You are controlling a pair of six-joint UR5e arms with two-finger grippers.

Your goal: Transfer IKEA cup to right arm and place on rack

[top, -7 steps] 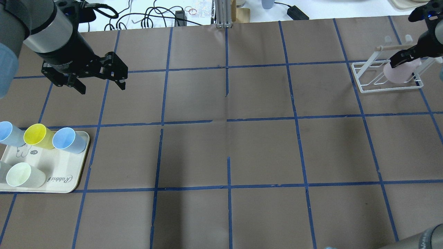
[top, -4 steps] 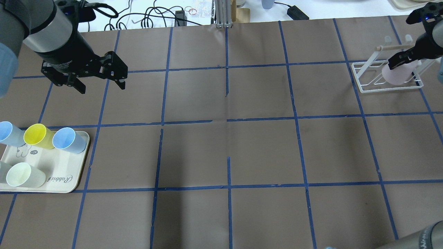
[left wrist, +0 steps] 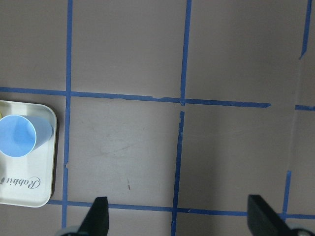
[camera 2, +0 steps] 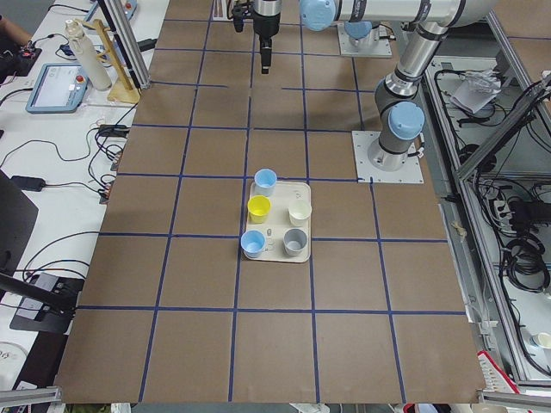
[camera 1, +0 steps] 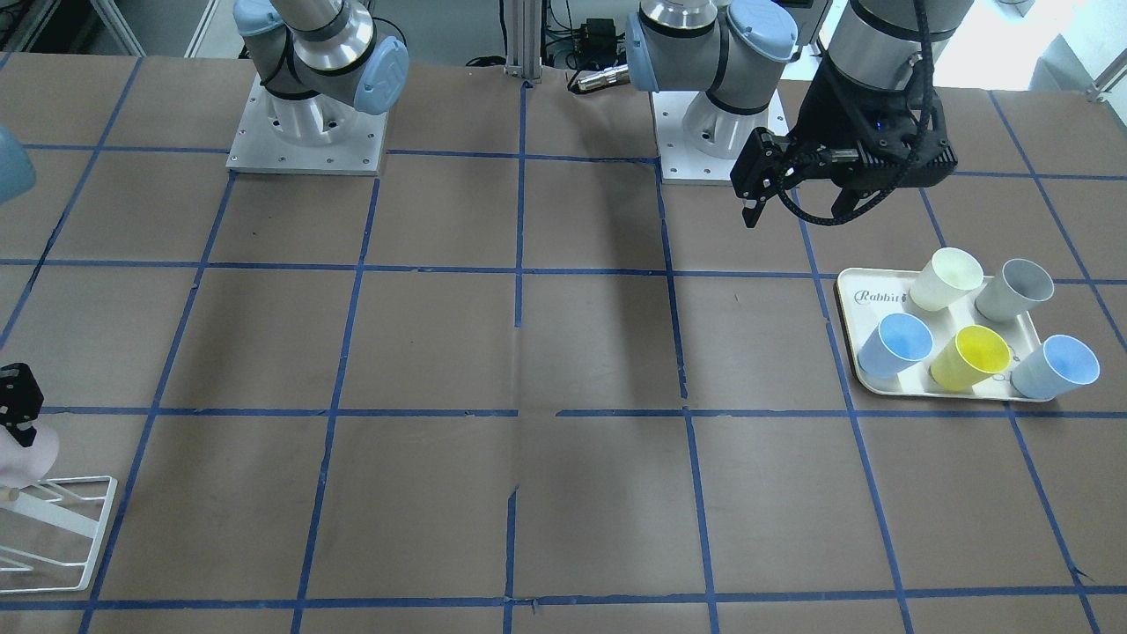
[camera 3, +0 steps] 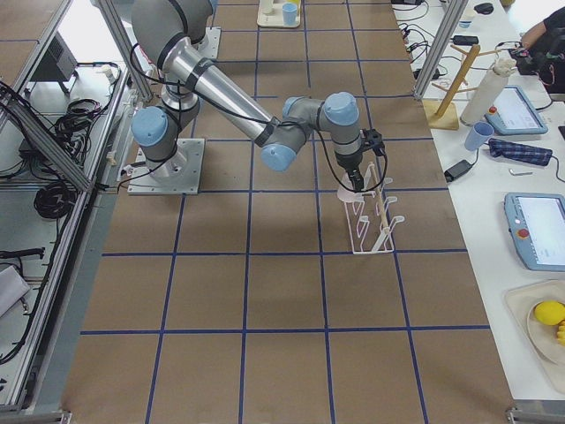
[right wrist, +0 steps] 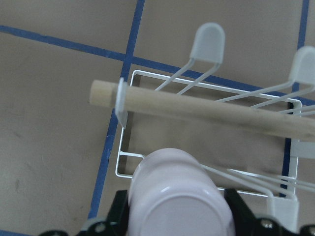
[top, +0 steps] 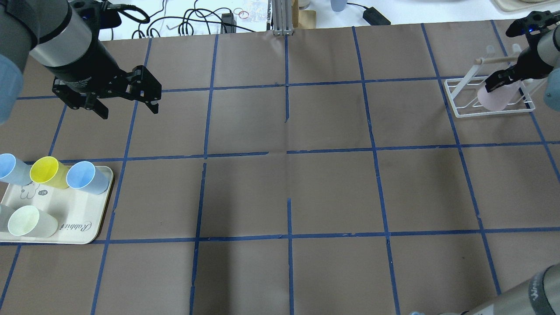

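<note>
The pale pink IKEA cup [top: 494,98] hangs mouth down over the white wire rack [top: 463,112] at the table's far right. My right gripper [top: 503,80] is shut on the cup. In the right wrist view the cup's base [right wrist: 179,196] fills the gap between the fingers [right wrist: 117,212], just in front of the rack's wooden rod [right wrist: 197,111]. The cup [camera 1: 33,449] and the rack [camera 1: 81,530] also show at the left edge of the front view. My left gripper [top: 130,111] is open and empty, hovering over bare table at the far left.
A cream tray marked "Rabbit" [top: 81,227] at the near left holds light blue, yellow, cream and grey cups. A light blue cup [left wrist: 19,136] on it shows in the left wrist view. Cables and boxes lie beyond the table's far edge.
My right gripper has lowered the pink cup a little toward the rack. The left arm has not moved.
</note>
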